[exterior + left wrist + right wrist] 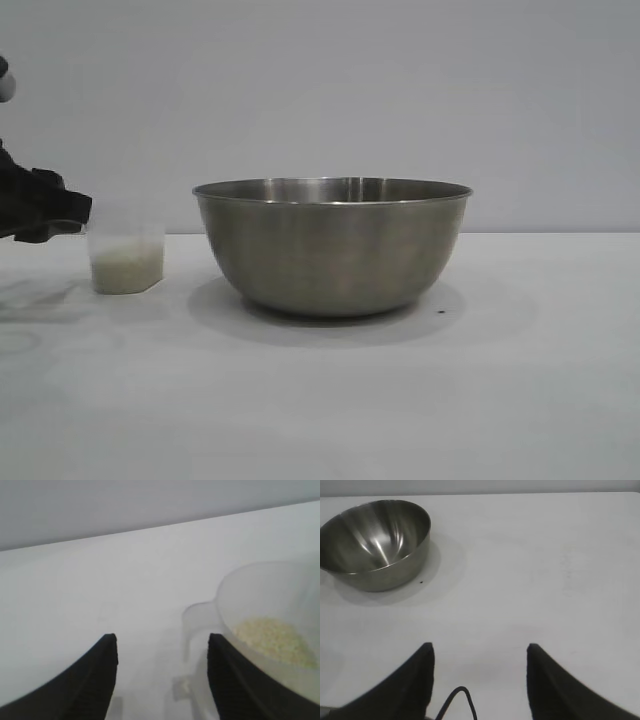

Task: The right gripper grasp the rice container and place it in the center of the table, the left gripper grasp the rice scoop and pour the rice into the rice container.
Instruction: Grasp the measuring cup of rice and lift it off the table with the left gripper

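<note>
The rice scoop [270, 630] runs off frame; its handle looks blurred, perhaps ungripped.

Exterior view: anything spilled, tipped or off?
Nothing stands out. The rice scoop stands upright with its rice inside, the rice container sits level and empty on the table, no stray grains seen.

Exterior view: level with the table [520, 400], close, facing the rice container [333, 245]. Left wrist view: low, very near the rice scoop [270, 625]. Right wrist view: higher, farther; shares the container with the exterior.
</note>
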Robot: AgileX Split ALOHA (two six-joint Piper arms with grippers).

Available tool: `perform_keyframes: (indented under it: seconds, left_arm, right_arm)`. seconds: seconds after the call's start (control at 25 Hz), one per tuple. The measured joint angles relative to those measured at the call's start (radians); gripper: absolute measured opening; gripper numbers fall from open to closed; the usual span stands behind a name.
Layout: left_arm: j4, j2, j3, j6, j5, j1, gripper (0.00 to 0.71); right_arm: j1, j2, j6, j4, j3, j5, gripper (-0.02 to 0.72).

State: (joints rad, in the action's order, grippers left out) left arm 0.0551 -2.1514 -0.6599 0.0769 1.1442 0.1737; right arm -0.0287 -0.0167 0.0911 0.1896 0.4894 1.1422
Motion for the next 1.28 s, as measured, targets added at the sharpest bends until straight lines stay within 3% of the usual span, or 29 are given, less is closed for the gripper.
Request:
perform_keyframes:
  seconds: [0.2, 0.36, 0.48, 0.56, 1.0, 1.28]
  left_arm:
    - [-0.015, -0.012, -0.046, 0.0, 0.0, 0.0, 0.388]
    - [-0.022, -0.012, -0.069, 0.0, 0.0, 0.0, 0.239]
    - [-0.031, -0.012, -0.073, 0.0, 0.0, 0.0, 0.07]
    - [-0.044, -0.014, -0.075, 0.0, 0.0, 0.0, 0.0]
    - [-0.072, -0.018, -0.079, 0.0, -0.009, 0.0, 0.0]
    - [-0.074, 0.08, -0.079, 0.0, -0.015, 0.0, 0.0]
  right_arm:
    - [0.0, 0.0, 0.0, 0.0, 0.0, 0.0, 0.356]
    - [0.0, 0.0, 0.0, 0.0, 0.0, 0.0, 0.356]
    - [0.0, 0.0, 0.0, 0.0, 0.0, 0.0, 0.356]
    - [0.0, 0.0, 0.0, 0.0, 0.0, 0.0, 0.356]
    - [0.0, 0.0, 0.0, 0.0, 0.0, 0.0, 0.356]
    - [0.0, 0.0, 0.0, 0.0, 0.0, 0.0, 0.356]
